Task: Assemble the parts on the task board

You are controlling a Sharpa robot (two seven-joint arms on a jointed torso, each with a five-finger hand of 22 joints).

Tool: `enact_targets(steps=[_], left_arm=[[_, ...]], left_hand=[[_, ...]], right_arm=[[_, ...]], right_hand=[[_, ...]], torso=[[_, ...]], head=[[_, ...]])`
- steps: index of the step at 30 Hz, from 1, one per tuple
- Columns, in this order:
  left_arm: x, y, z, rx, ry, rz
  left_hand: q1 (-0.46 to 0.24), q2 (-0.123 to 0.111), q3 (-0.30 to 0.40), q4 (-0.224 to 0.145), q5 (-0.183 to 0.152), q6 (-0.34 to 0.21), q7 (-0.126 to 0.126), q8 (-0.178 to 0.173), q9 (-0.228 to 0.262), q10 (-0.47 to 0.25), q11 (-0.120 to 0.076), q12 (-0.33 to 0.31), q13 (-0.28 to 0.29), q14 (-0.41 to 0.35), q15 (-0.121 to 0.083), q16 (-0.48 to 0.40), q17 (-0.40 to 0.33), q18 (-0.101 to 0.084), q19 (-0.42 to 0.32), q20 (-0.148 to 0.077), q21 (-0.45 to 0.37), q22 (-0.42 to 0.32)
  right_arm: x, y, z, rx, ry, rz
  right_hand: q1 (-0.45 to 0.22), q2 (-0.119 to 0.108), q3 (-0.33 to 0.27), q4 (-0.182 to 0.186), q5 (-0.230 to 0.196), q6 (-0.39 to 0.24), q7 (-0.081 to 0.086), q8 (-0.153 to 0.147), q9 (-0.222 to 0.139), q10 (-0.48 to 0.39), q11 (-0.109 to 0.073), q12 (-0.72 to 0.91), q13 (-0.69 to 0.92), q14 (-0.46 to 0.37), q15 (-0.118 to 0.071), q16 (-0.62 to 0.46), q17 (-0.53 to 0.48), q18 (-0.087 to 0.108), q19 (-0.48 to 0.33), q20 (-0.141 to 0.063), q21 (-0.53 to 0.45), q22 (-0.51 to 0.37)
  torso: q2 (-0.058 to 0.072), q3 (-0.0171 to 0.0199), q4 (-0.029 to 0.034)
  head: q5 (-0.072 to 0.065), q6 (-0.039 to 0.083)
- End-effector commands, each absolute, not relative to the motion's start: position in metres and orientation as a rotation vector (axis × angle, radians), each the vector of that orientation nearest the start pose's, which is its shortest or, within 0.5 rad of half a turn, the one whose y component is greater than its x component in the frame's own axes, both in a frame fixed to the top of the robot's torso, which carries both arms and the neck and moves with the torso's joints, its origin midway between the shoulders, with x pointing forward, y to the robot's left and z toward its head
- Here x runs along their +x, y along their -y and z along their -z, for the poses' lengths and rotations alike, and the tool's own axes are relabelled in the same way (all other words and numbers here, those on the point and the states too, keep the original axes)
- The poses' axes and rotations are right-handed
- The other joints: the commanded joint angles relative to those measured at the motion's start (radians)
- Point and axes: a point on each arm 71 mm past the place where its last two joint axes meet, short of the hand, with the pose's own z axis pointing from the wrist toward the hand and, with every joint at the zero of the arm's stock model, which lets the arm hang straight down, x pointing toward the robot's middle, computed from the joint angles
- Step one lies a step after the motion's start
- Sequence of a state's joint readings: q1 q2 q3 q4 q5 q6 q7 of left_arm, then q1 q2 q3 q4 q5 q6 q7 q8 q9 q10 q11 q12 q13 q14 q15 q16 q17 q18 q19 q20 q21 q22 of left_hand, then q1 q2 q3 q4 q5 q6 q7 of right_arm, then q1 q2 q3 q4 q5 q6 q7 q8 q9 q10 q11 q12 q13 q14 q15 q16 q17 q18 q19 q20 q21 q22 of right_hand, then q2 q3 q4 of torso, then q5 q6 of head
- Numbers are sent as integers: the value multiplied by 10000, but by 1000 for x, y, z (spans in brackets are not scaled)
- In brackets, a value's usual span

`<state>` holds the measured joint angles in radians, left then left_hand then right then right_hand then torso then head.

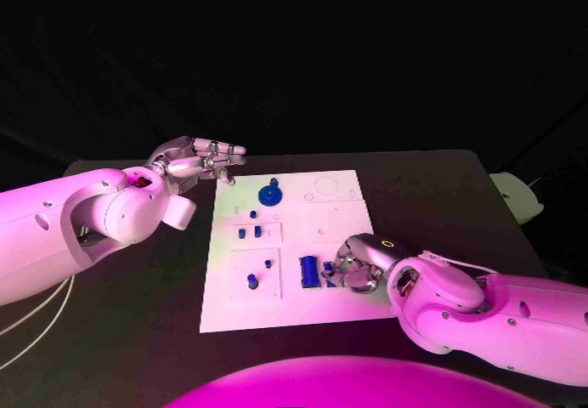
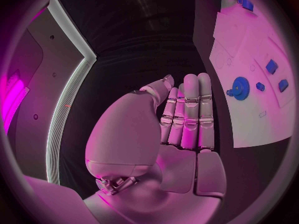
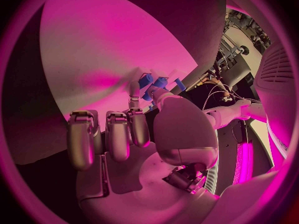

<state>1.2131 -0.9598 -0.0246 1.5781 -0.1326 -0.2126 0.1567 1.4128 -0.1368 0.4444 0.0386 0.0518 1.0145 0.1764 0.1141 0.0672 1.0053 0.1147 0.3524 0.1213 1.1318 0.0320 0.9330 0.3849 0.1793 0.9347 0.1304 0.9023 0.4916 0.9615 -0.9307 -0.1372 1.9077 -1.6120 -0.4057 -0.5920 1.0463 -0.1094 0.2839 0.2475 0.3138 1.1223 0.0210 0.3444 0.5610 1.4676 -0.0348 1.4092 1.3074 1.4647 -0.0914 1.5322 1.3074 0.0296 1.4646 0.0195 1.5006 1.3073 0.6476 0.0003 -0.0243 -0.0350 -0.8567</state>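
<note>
We see the right hand [image 1: 353, 270] low over the near right part of the white board [image 1: 330, 314]. Its fingers are curled in, and its fingertips [image 3: 151, 91] touch a small blue piece [image 3: 147, 79] there; we cannot tell if they really grip it. A longer blue block [image 1: 308, 270] stands just beside. The left hand [image 1: 196, 161] hovers at the far left corner of the board, fingers straight and close together, holding nothing. A blue gear [image 1: 269, 196] lies near it.
</note>
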Motion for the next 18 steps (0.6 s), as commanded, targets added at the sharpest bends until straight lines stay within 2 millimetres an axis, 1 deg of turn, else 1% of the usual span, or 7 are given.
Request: enact_targets(steps=[1,6,10,12,13,15,18], left_arm=[[478,-242,175,-10718,-16689,14366],[478,-243,175,-10727,-16685,14351],[478,-243,175,-10727,-16688,14352],[478,-243,175,-10725,-16675,14351],[478,-243,175,-10724,-16668,14350],[478,-243,175,-10723,-16671,14353],[478,-243,175,-10718,-16684,14366]], left_hand=[[55,20,6,-20,6,-53,27,34,13,-53,1,44,13,-45,49,-53,-16,55,44,-9,-34,-13],[55,20,6,-20,6,-53,27,34,13,-53,1,44,13,-45,49,-53,-16,55,44,-9,-34,-13],[50,28,4,-15,7,-52,30,39,14,-64,4,51,13,-51,52,-55,-18,53,43,-8,-37,-15],[50,28,4,-15,7,-52,30,39,14,-64,4,51,13,-51,52,-55,-18,53,43,-8,-37,-15],[50,28,4,-15,7,-52,30,39,14,-64,4,51,13,-51,52,-55,-18,53,43,-8,-37,-15],[50,28,4,-15,7,-52,30,39,14,-64,4,51,13,-51,52,-55,-18,53,43,-8,-37,-15],[50,28,4,-15,7,-52,30,39,14,-64,4,51,13,-51,52,-55,-18,53,43,-8,-37,-15]], right_arm=[[341,162,270,-138,-19270,-5152],[335,165,265,-94,-19235,-5277],[331,166,262,-27,-19263,-5382],[329,168,261,1,-19307,-5410],[328,168,261,3,-19344,-5409],[327,170,260,-15,-19407,-5397],[325,171,260,-58,-19514,-5374]], right_hand=[[-24,9,-109,-5,76,2,65,-3,18,311,-58,96,1546,935,-71,73,2021,-149,829,-60,7,2441],[96,-6,-204,-47,89,11,52,14,28,323,-72,113,1561,938,-82,80,2034,-156,839,-67,38,2450],[152,-9,-244,-67,101,14,46,20,32,331,-77,128,1573,938,-86,81,2036,-160,846,-70,58,2455],[204,-14,-276,-87,113,13,41,23,35,328,-80,120,1568,939,-90,83,2040,-158,844,-73,50,2453],[239,-27,-305,-103,117,9,41,25,36,327,-82,117,1567,938,-91,81,2036,-158,845,-75,52,2454],[283,-46,-345,-122,120,2,41,25,37,322,-83,106,1561,937,-93,77,2028,-156,841,-77,42,2451],[305,-62,-369,-133,119,-3,42,24,37,320,-83,101,1558,934,-93,72,2017,-155,838,-77,33,2448]], torso=[[-8,5,1],[-7,4,-16],[-17,3,-13],[-16,-10,-10],[-19,-11,-13],[-5,-2,-6],[-5,6,-5]], head=[[-3,6],[12,3],[10,6],[-2,15],[7,15],[33,1],[26,4]])
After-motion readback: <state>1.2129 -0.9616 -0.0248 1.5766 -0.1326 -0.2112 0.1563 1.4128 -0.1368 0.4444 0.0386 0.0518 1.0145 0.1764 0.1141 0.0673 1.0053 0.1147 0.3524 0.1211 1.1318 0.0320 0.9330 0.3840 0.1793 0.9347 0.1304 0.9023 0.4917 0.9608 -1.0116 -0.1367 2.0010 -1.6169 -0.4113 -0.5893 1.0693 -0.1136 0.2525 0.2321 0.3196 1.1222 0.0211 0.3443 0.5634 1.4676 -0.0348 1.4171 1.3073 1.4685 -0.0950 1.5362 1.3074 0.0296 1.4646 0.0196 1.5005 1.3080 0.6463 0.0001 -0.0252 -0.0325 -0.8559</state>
